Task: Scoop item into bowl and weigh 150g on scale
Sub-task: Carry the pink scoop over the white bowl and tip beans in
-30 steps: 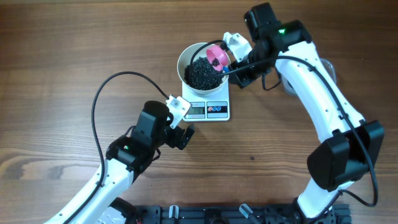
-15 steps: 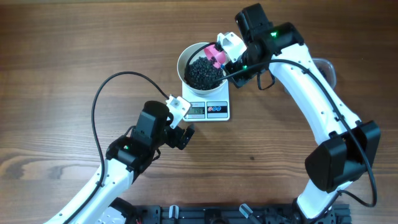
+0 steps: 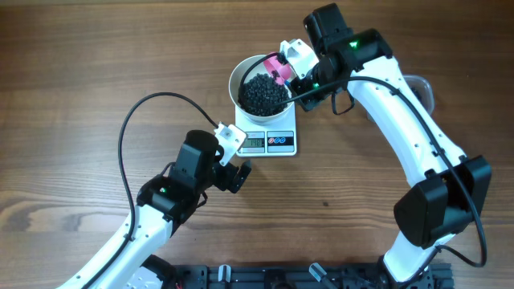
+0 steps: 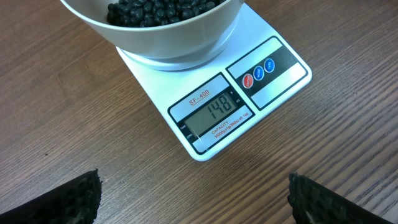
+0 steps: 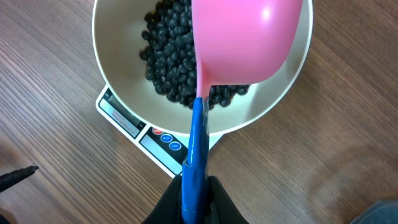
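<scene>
Currently, beans (image 5: 168, 43) heaped in bowl (image 5: 112, 62) on scale (image 4: 214, 115), right gripper (image 5: 198, 194) clenched on scoop (image 5: 249, 37) handle, scoop tipped over bowl just ahead of it, left gripper (image 3: 234, 170) spread wide, empty, near scale front.

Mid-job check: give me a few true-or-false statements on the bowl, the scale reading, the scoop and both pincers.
1. The round white glossy bowl stands on the small white square digital scale. True.
2. The scale's grey display reads 150. False: it reads 148.
3. The right pincer is shut on the blue handle of the pink plastic scoop above the bowl. True.
4. The left pincer grips the bowl's rim. False: it is open and empty, above the wooden table in front of the scale.
5. Tiny round black beans lie in the bowl. True.
</scene>
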Controlling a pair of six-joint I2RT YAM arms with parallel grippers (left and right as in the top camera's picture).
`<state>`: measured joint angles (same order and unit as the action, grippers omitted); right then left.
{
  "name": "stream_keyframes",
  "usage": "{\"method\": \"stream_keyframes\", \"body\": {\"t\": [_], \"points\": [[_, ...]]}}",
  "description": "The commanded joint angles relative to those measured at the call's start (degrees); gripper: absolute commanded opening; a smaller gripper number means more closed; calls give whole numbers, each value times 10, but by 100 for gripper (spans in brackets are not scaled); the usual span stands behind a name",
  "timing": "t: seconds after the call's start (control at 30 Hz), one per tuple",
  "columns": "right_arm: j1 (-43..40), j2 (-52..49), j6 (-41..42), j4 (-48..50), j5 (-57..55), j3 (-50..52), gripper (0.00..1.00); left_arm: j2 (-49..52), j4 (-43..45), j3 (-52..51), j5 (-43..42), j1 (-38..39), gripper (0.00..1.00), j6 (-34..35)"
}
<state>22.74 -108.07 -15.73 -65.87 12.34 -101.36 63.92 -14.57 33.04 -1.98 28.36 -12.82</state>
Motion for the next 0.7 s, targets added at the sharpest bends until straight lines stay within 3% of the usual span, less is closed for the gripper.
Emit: {"method": "stream_keyframes", "body": {"t": [0.0, 0.67], "points": [[2, 16, -8, 7, -7, -15, 4, 0, 0, -2, 3, -5, 100, -3], [2, 16, -23, 31, -33, -15, 4, 0, 0, -2, 3, -5, 100, -3]]}}
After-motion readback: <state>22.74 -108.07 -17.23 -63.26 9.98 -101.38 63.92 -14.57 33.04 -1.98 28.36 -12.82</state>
